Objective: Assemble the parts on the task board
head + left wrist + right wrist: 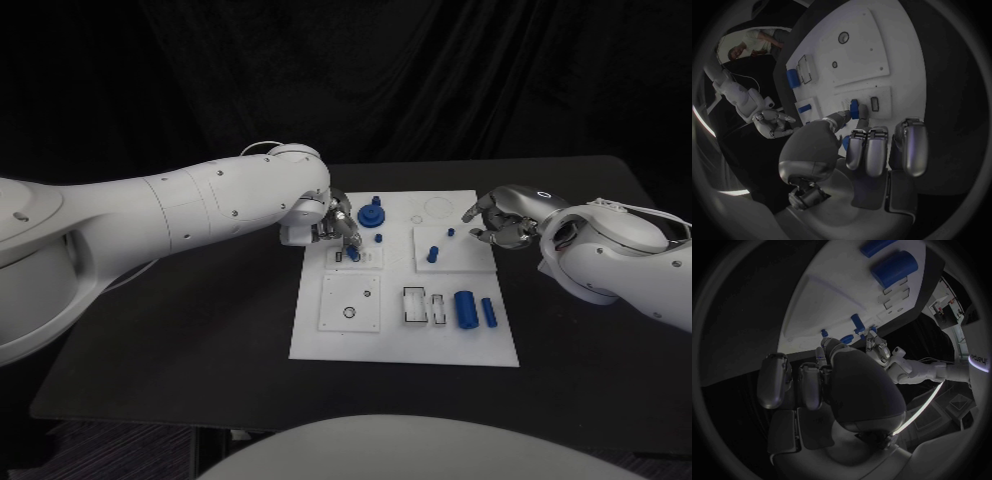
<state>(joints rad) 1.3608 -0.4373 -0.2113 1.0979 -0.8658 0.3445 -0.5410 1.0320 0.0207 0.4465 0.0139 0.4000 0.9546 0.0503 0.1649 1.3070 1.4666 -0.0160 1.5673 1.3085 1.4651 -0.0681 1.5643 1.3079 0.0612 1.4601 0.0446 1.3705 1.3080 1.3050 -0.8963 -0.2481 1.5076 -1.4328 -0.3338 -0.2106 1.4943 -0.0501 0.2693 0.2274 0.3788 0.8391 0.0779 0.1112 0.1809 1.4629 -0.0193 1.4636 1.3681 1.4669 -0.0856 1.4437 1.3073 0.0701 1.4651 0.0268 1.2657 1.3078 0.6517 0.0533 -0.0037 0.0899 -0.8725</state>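
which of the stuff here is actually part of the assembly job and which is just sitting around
Part of the job:
- task board
- small blue part pinched by the left hand
- big blue cylinder and thin blue peg lying on the board
- tall blue part standing at the far edge
- right hand, holding nothing

Just lying about:
- black table

looks down from the head onto the black table point(173, 330), task board point(389, 340) centred, at a middling distance, both arms entering from the sides. sits behind the left hand point(861, 150), close over the board's point(904, 60) edge, facing across it. sits behind the right hand point(836, 390), close beside the board point(836, 305). shared by all three: the white board with its blue parts.
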